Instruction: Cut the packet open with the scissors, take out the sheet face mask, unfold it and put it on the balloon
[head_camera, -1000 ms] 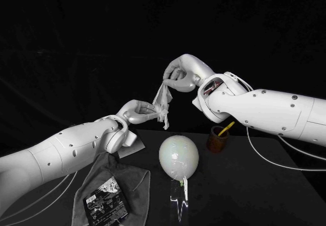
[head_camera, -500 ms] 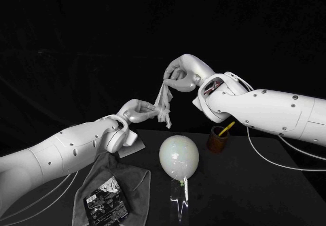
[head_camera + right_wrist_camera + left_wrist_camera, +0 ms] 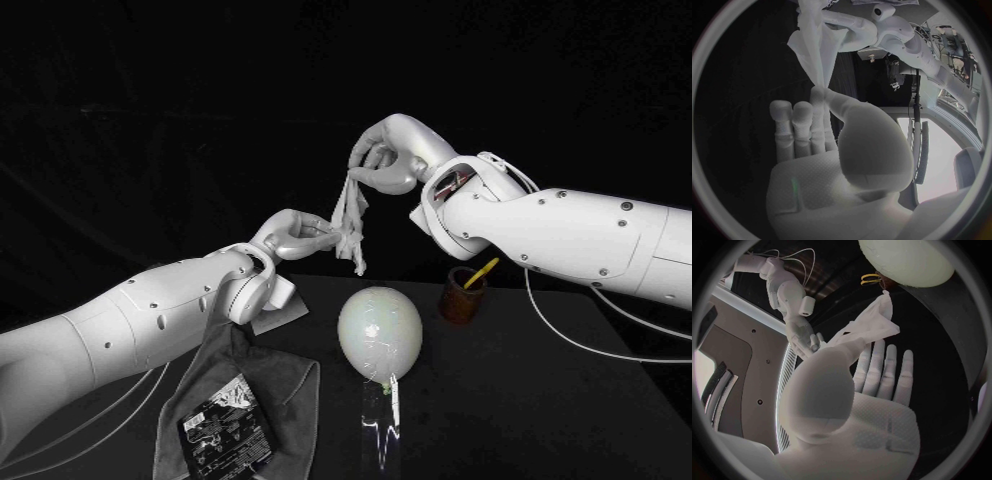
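A white sheet mask (image 3: pixel 348 222) hangs folded in the air between both hands, above the table. My right hand (image 3: pixel 384 160) pinches its upper end; the mask (image 3: pixel 814 47) runs from that hand's (image 3: pixel 826 135) thumb and finger. My left hand (image 3: pixel 300 234) pinches the mask lower down; in the left wrist view the mask (image 3: pixel 870 327) leaves that hand (image 3: pixel 851 385) towards the balloon (image 3: pixel 907 260). The pale balloon (image 3: pixel 381 332) stands upright below the mask, on a clear stand (image 3: pixel 379 420). The cut packet (image 3: pixel 224 425) lies at the front left.
A grey cloth (image 3: pixel 281 385) lies under the packet at the front left. A brown cup (image 3: pixel 464 296) holding the yellow-handled scissors (image 3: pixel 479 272) stands right of the balloon, under my right forearm.
The mask's lower tail has swung slightly between the frames. Both hands keep their pinch and stay almost in place.
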Robot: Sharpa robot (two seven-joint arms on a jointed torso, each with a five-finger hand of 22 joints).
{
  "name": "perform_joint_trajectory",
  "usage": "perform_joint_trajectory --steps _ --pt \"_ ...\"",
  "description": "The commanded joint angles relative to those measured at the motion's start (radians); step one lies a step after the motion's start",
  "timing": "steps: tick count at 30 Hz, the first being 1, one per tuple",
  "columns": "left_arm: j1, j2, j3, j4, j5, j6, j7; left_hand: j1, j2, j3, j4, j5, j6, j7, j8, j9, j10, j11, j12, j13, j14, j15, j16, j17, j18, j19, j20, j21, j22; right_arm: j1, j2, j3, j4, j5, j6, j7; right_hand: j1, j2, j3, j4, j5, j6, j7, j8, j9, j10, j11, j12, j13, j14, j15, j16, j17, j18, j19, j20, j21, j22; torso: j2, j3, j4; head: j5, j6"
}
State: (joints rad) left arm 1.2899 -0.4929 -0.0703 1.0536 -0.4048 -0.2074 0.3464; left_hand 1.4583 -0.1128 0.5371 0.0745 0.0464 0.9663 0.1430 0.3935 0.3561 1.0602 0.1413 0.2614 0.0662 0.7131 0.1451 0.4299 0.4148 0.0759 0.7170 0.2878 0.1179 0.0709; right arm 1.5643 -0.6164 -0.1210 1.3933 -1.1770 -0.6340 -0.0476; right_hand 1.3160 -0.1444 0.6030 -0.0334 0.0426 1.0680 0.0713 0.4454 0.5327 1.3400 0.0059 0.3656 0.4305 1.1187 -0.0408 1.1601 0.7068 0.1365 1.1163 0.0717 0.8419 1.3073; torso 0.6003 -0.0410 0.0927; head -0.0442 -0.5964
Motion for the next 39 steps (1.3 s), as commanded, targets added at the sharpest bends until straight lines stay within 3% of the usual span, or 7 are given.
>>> perform_joint_trajectory --steps 1,5,15,19,31,33,39 --pt "0.001 -0.002 0.002 0.005 0.043 -0.002 0.034 0.011 0.020 0.019 -0.010 0.002 0.017 -0.001 0.013 0.012 0.037 -0.010 0.010 0.004 0.025 -0.009 0.011 -0.003 0.018 0.012 -0.001 0.004 0.002 -0.001 -0.001 0.000 -0.006 -0.005 0.001 -0.005 0.003 0.007 0.006 0.002 0.006 0.005 0.000 0.005 0.001 0.001 -0.002 0.004 0.001 0.006 -0.002 0.005 0.000 0.009 0.005 0.001 0.005 0.053 0.000 -0.0004 -0.0003 -0.002 0.001" --pt "0.001 -0.014 0.004 0.011 0.065 -0.011 0.045 0.007 0.027 0.046 -0.013 0.002 0.018 -0.001 0.019 0.021 0.053 -0.014 0.004 0.002 0.036 -0.013 0.011 -0.011 0.021 0.016 0.000 0.005 0.003 -0.004 -0.007 -0.001 -0.011 -0.004 0.003 -0.007 0.003 0.007 0.006 0.002 0.006 0.005 0.000 0.005 0.001 0.001 -0.002 0.004 0.001 0.006 -0.002 0.005 0.000 0.009 0.005 0.001 0.005 0.053 0.000 -0.0005 -0.0003 -0.003 0.001" --pt "0.009 -0.065 0.011 0.044 0.080 -0.040 0.064 -0.017 0.018 0.109 -0.032 0.002 0.005 0.016 0.036 0.056 0.070 -0.018 -0.020 0.002 0.038 -0.015 0.012 -0.030 0.019 0.012 0.000 0.003 0.003 -0.024 -0.042 -0.004 -0.008 0.005 -0.004 -0.006 0.001 0.006 0.008 0.001 0.006 0.005 0.000 0.006 0.002 0.001 -0.002 0.005 0.002 0.006 -0.002 0.006 -0.001 0.009 0.004 0.001 0.005 0.054 -0.001 0.0001 -0.0002 -0.005 0.000" --pt "0.023 -0.084 0.017 0.062 0.079 -0.045 0.067 -0.025 0.017 0.131 -0.039 0.002 -0.002 0.019 0.041 0.070 0.071 -0.017 -0.028 0.002 0.036 -0.014 0.013 -0.036 0.018 0.013 0.000 0.003 0.003 -0.036 -0.061 -0.006 -0.006 0.023 -0.014 -0.002 0.000 0.006 0.008 0.002 0.006 0.005 0.000 0.006 0.002 0.001 -0.002 0.005 0.003 0.006 -0.002 0.005 -0.001 0.010 0.004 0.001 0.005 0.054 -0.001 0.0003 0.0003 -0.007 0.002" --pt "0.096 -0.104 0.023 0.088 0.017 -0.015 0.010 -0.053 0.003 0.176 -0.064 0.002 -0.011 0.023 0.059 0.109 0.086 -0.017 -0.038 0.006 0.036 -0.014 0.023 -0.049 0.014 0.017 0.000 0.007 0.006 -0.072 -0.087 -0.013 -0.015 0.094 -0.063 0.029 -0.002 0.005 0.008 0.002 0.006 0.004 0.000 0.006 0.002 0.001 -0.002 0.006 0.004 0.004 -0.002 0.004 -0.005 0.010 0.002 0.001 0.003 0.054 -0.002 0.0024 0.0006 -0.002 0.006" --pt "0.103 -0.103 0.023 0.088 -0.001 -0.006 -0.009 -0.054 0.002 0.177 -0.065 0.002 -0.011 0.023 0.059 0.110 0.087 -0.017 -0.038 0.006 0.037 -0.014 0.024 -0.049 0.014 0.017 0.000 0.008 0.006 -0.074 -0.088 -0.013 -0.015 0.102 -0.071 0.033 -0.002 0.005 0.008 0.002 0.006 0.004 0.000 0.006 0.002 0.001 -0.002 0.006 0.004 0.004 -0.002 0.004 -0.005 0.010 0.002 0.001 0.003 0.054 -0.002 0.0034 0.0000 -0.002 0.007" --pt "0.113 -0.096 0.023 0.079 -0.053 0.001 -0.057 -0.059 -0.003 0.177 -0.074 0.002 -0.009 0.024 0.061 0.115 0.096 -0.019 -0.036 0.009 0.041 -0.016 0.030 -0.049 0.015 0.024 0.000 0.012 0.008 -0.076 -0.094 -0.014 -0.020 0.122 -0.082 0.038 -0.002 0.006 0.009 0.002 0.006 0.004 0.000 0.006 0.002 0.001 -0.002 0.006 0.004 0.006 -0.001 0.005 -0.003 0.010 0.003 0.001 0.003 0.054 -0.001 -0.0001 -0.0009 -0.004 0.008"
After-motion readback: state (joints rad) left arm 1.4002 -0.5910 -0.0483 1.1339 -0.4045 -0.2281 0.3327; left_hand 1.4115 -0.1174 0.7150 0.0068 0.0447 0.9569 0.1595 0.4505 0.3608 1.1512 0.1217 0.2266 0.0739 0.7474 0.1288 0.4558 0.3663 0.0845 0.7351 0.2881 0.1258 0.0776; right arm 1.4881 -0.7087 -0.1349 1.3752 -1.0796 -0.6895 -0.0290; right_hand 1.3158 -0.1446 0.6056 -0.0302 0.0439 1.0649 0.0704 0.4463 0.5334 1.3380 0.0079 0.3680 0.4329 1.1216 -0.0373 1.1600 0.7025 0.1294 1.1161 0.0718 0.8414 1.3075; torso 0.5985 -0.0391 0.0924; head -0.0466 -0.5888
